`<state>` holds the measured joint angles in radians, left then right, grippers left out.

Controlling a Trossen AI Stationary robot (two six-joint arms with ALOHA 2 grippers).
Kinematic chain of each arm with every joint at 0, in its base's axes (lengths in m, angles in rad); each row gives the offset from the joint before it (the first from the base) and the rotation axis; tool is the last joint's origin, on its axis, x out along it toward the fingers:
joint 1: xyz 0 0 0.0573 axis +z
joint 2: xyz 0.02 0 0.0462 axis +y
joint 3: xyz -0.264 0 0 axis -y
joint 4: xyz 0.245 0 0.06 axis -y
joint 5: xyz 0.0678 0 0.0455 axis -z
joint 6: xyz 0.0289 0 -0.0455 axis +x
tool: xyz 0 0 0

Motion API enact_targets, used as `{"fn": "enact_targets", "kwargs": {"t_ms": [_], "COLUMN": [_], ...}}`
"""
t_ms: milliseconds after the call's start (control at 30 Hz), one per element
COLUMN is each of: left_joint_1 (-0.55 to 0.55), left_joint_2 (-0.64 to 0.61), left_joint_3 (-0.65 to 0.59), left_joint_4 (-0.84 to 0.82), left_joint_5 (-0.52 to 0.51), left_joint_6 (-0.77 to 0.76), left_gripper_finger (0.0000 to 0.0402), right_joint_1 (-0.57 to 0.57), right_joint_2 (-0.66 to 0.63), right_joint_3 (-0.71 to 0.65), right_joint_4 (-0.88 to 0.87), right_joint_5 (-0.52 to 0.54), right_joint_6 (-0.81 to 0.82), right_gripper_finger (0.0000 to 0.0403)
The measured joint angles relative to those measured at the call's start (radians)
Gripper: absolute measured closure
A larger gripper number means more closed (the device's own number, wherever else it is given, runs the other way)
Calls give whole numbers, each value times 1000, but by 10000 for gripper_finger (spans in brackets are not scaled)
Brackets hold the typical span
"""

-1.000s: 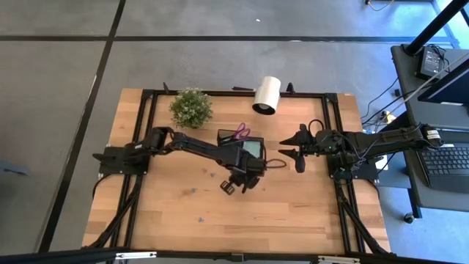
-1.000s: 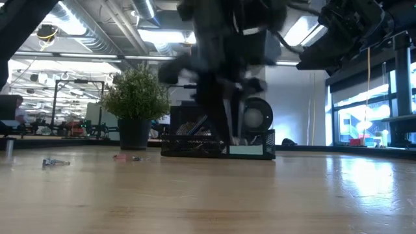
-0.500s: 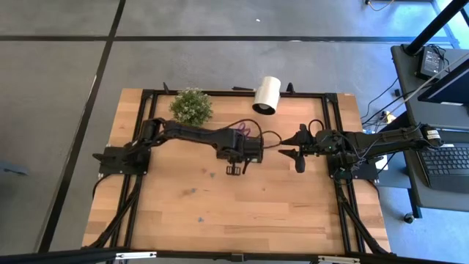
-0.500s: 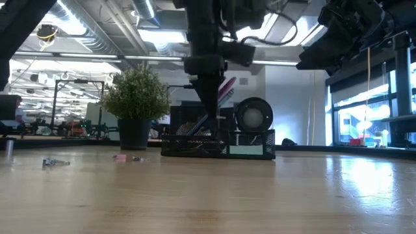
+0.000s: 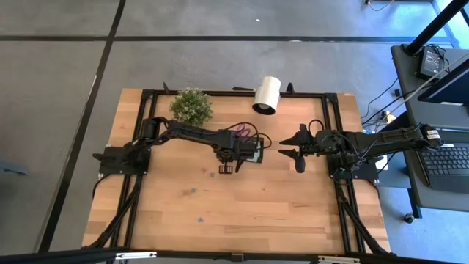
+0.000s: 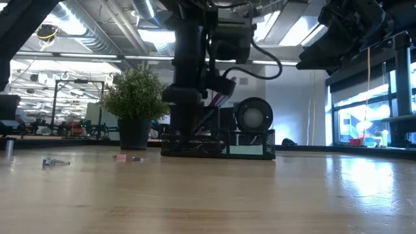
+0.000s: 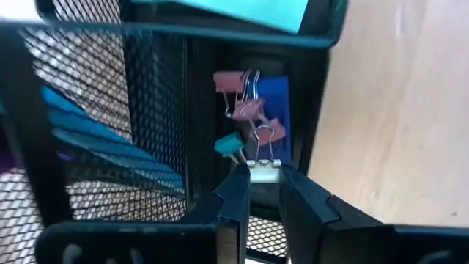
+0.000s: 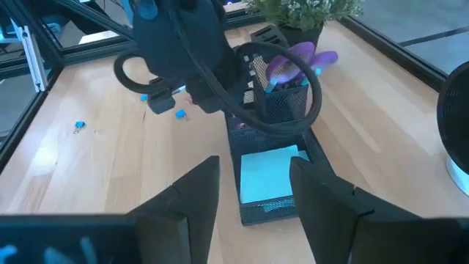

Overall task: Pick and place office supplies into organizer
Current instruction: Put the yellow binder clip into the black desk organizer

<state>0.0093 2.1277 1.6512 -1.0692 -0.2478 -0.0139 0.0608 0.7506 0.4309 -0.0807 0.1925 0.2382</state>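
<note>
Back over the organizer (image 5: 248, 149) swings the left gripper (image 7: 264, 192), its fingers pinched on a white clip (image 7: 264, 166) just above the low compartment's pink clips (image 7: 242, 99). Beyond, the right gripper (image 5: 297, 153) hangs with fingers apart beside the tray.

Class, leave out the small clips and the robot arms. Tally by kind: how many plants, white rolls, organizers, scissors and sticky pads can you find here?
Plant: 1
White roll: 1
Organizer: 1
Scissors: 1
Sticky pad: 1
Total: 5
</note>
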Motion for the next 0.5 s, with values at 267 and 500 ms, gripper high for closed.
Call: {"fn": "enact_targets", "kwargs": {"t_ms": [267, 500], "left_joint_1": [0, 0], "left_joint_2": [0, 0], "left_joint_3": [-13, -13], "left_joint_4": [6, 7], "left_joint_5": [-25, -68], "left_joint_6": [14, -10], "left_gripper_finger": [347, 320], "right_joint_1": [0, 0], "right_joint_2": [0, 0], "right_joint_3": [0, 0], "right_joint_4": [0, 0], "right_joint_5": [0, 0], "right_joint_6": [-8, -7], "right_gripper_finger": [232, 232]}}
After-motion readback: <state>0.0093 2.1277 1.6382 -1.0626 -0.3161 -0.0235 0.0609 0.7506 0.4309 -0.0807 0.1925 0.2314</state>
